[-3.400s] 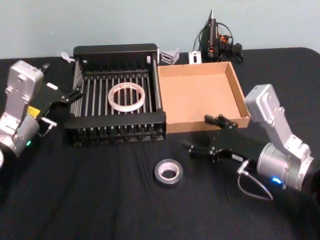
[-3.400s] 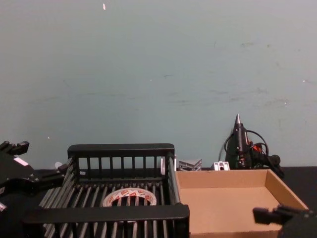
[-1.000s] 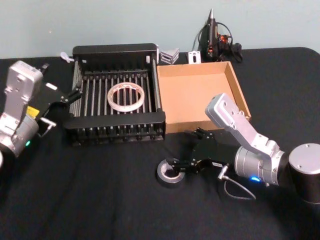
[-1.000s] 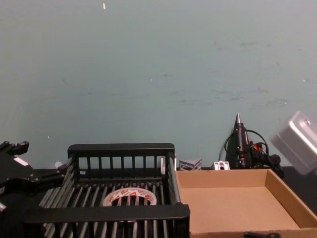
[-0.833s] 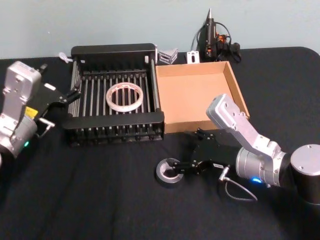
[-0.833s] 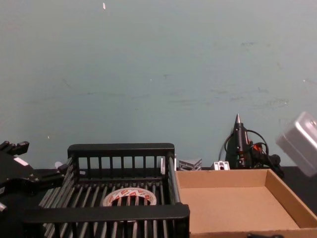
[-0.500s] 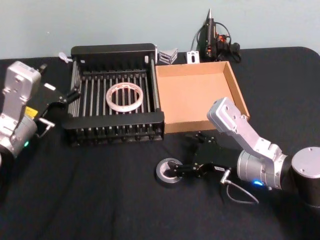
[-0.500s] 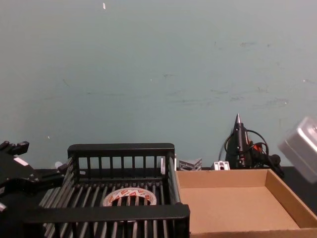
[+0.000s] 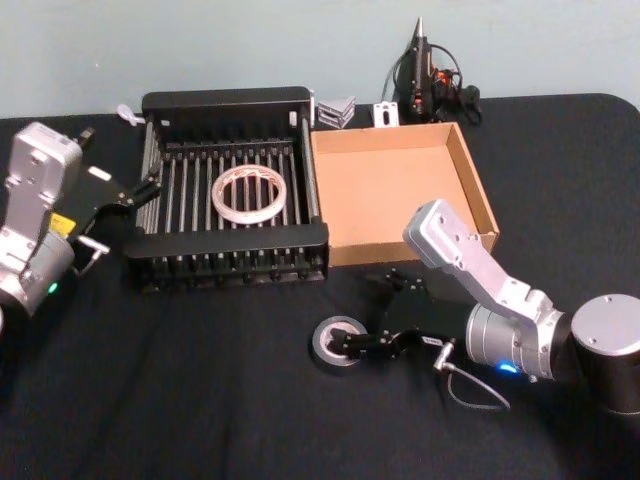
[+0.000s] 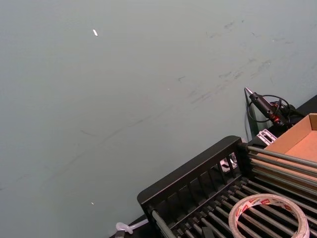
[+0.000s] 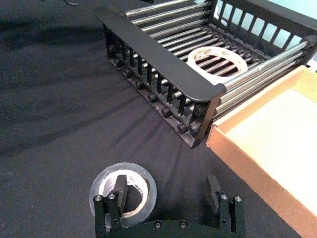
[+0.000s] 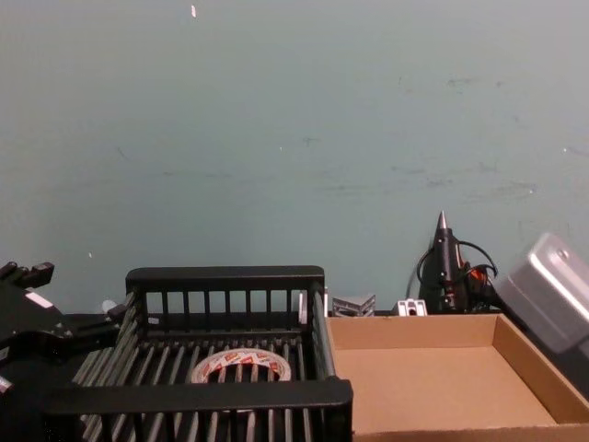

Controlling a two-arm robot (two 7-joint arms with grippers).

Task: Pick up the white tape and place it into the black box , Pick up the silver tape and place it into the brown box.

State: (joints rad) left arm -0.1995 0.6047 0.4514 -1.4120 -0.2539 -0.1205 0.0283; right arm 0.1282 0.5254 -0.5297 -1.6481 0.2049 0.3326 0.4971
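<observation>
The white tape (image 9: 222, 202) with red marks lies flat on the slatted floor of the black box (image 9: 228, 240); it also shows in the right wrist view (image 11: 198, 53) and the chest view (image 12: 241, 354). The silver tape (image 9: 326, 344) lies flat on the black cloth in front of the brown box (image 9: 480, 195). My right gripper (image 9: 370, 314) is open and low over the cloth. One of its fingers (image 11: 119, 191) stands inside the centre hole of the silver tape (image 11: 148, 193), the other outside toward the brown box. My left gripper (image 9: 120, 158) hangs open beside the black box's left wall.
A black pointed tool with cables (image 9: 425, 70) and small metal brackets (image 9: 340, 108) sit at the table's back edge behind the boxes. The two boxes (image 12: 414, 387) stand side by side, touching. Black cloth covers the table (image 9: 200, 400) around the tape.
My right gripper swung left and down from in front of the brown box to the silver tape, and one finger now sits in its hole. The left arm and white tape stayed put.
</observation>
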